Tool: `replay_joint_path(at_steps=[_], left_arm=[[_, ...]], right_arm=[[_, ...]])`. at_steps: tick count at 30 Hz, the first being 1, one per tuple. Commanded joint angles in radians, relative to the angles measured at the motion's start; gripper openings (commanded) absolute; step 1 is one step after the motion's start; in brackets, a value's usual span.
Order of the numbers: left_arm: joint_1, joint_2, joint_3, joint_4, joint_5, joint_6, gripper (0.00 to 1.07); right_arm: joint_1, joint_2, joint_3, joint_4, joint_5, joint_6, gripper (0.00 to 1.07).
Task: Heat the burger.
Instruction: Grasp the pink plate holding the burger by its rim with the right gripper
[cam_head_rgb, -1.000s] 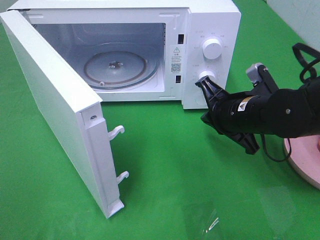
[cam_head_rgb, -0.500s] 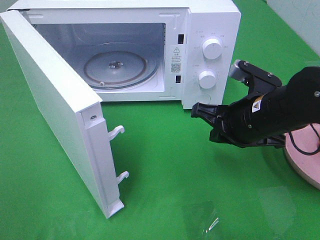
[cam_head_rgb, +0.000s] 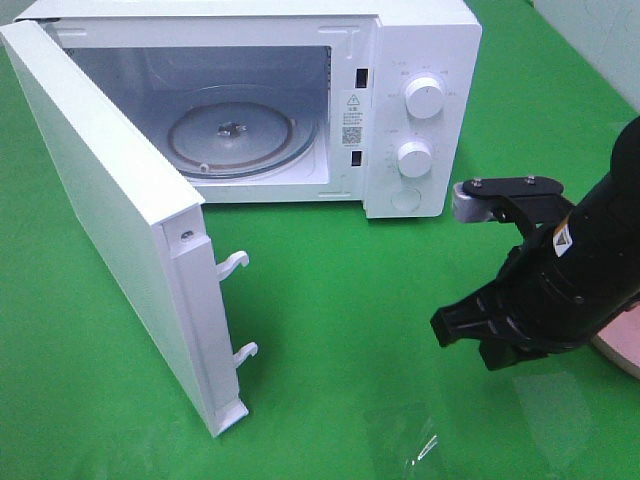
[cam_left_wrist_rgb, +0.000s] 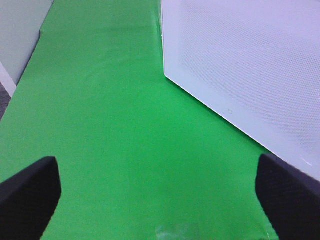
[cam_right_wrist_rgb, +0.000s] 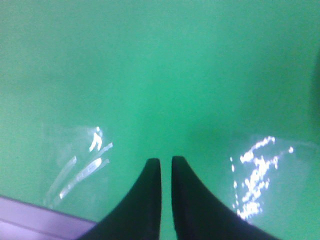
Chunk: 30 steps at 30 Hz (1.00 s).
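The left claw (cam_left_wrist_rgb: 159, 185) hangs with its fingers spread wide, empty, above the green tabletop (cam_head_rgb: 330, 300) beside the microwave's door (cam_head_rgb: 100, 190). That door stands swung out. Inside the microwave (cam_head_rgb: 420, 40) lies a glass turntable (cam_head_rgb: 232, 135), and 2 knobs (cam_head_rgb: 425, 98) sit on the front panel. Right of it, the right claw (cam_head_rgb: 450, 328) hovers over the tabletop, its fingers (cam_right_wrist_rgb: 152, 195) pinched to a thin slit, holding nothing. A pink plate (cam_head_rgb: 622, 352) peeks out behind that arm. The burger is hidden; I cannot tell where it lies.
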Motion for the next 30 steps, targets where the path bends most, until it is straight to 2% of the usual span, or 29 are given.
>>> replay_joint_path(at_steps=[1,4,7,17,19,20,21,22,23,24,25,26,27,28,30], left_arm=[[0.000,-0.023,0.002,-0.001,-0.014,0.001,0.98],[0.000,-0.023,0.002,-0.001,-0.014,0.001,0.98],[0.000,-0.023,0.002,-0.001,-0.014,0.001,0.98],[0.000,-0.023,0.002,-0.001,-0.014,0.001,0.98],[0.000,-0.023,0.002,-0.001,-0.014,0.001,0.98],[0.000,-0.023,0.002,-0.001,-0.014,0.001,0.98],[0.000,-0.023,0.002,-0.001,-0.014,0.001,0.98],[0.000,-0.023,0.002,-0.001,-0.014,0.001,0.98],[0.000,-0.023,0.002,-0.001,-0.014,0.001,0.98],[0.000,-0.023,0.002,-0.001,-0.014,0.001,0.98],[0.000,-0.023,0.002,-0.001,-0.014,0.001,0.98],[0.000,-0.023,0.002,-0.001,-0.014,0.001,0.98],[0.000,-0.023,0.002,-0.001,-0.014,0.001,0.98],[0.000,-0.023,0.002,-0.001,-0.014,0.001,0.98],[0.000,-0.023,0.002,-0.001,-0.014,0.001,0.98]], right_arm=[[-0.002,-0.009,-0.047,-0.020,0.186,-0.083,0.12],[-0.037,-0.009,-0.098,-0.047,0.290,-0.111,0.13],[-0.049,-0.009,-0.110,-0.050,0.304,-0.113,0.13],[-0.206,-0.009,-0.175,-0.082,0.370,-0.286,0.15],[-0.253,-0.009,-0.190,-0.137,0.351,-0.285,0.23],[-0.253,-0.009,-0.190,-0.137,0.351,-0.285,0.23],[-0.265,-0.009,-0.192,-0.164,0.347,-0.285,0.36],[-0.265,-0.009,-0.192,-0.164,0.347,-0.285,0.36],[-0.270,-0.009,-0.192,-0.184,0.342,-0.286,0.56],[-0.270,-0.009,-0.192,-0.184,0.342,-0.286,0.56],[-0.270,-0.009,-0.192,-0.192,0.339,-0.286,0.65],[-0.270,-0.009,-0.192,-0.214,0.312,-0.286,0.86],[-0.270,-0.009,-0.192,-0.214,0.312,-0.286,0.86],[-0.270,-0.009,-0.192,-0.234,0.288,-0.286,1.01],[-0.270,-0.005,-0.191,-0.233,0.261,-0.287,1.01]])
